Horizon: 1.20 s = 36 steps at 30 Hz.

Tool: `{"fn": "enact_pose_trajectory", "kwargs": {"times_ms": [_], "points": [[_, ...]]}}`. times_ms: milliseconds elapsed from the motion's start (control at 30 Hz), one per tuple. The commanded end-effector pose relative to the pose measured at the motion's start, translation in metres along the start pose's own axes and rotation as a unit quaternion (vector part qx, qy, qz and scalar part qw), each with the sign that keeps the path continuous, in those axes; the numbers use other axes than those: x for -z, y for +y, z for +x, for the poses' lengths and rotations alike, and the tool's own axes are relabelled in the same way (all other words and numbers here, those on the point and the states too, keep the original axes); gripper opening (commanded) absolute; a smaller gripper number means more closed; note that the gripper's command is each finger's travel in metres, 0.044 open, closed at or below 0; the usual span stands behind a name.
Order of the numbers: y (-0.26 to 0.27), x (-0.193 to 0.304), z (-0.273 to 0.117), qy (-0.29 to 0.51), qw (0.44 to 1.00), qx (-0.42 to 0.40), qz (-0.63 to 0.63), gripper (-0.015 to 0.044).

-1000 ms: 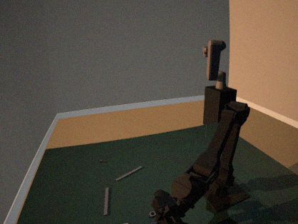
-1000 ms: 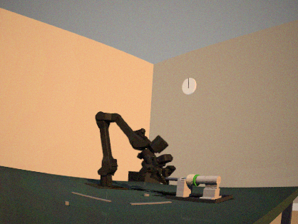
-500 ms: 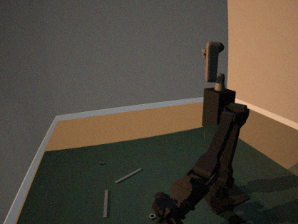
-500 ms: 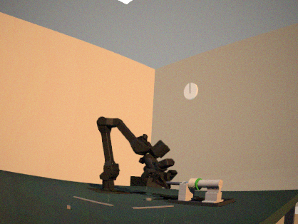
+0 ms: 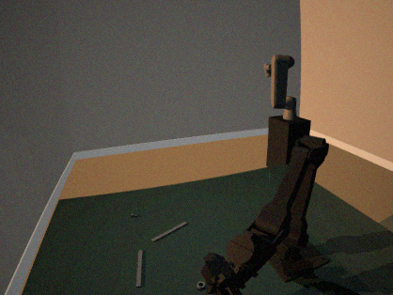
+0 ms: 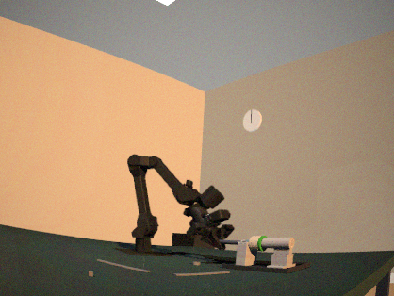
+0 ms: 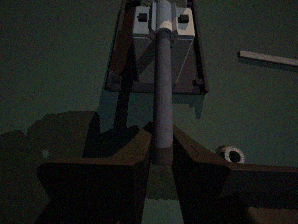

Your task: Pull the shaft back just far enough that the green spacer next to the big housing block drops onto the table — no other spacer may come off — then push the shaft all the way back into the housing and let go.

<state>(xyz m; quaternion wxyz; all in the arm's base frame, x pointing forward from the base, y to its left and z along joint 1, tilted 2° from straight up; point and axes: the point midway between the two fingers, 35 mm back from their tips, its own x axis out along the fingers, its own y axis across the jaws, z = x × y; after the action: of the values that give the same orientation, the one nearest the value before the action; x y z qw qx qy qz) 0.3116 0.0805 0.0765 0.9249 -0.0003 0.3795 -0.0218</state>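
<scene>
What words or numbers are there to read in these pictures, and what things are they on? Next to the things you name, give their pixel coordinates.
There are no words, labels, brands or numbers I can read.
Wall clock (image 6: 253,121): a dark hand shows on its pale face, but no numbers can be made out.
Robot arm (image 5: 282,211) (image 6: 139,193): too dark to tell if it has a brand name.
White blocks (image 6: 243,254) (image 6: 281,259): no writing shows on them.

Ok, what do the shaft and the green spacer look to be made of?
The long grey cylindrical shaft: perhaps metal, satin rather than mirror-bright, going by its even grey and soft shading. The bright green ring-shaped spacer: possibly plastic, given its flat, saturated colour; its finish is too small to judge.
</scene>
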Motion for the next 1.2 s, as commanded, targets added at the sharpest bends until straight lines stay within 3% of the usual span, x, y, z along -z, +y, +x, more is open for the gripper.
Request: {"fn": "enact_pose_trajectory", "kwargs": {"times_ms": [0, 1167], "points": [[-0.0003, 0.0001, -0.0006, -0.001, 1.000, 0.001, 0.002, 0.0000], [-0.0003, 0.0029, -0.0033, -0.001, 1.000, 0.001, 0.002, 0.0000]]}}
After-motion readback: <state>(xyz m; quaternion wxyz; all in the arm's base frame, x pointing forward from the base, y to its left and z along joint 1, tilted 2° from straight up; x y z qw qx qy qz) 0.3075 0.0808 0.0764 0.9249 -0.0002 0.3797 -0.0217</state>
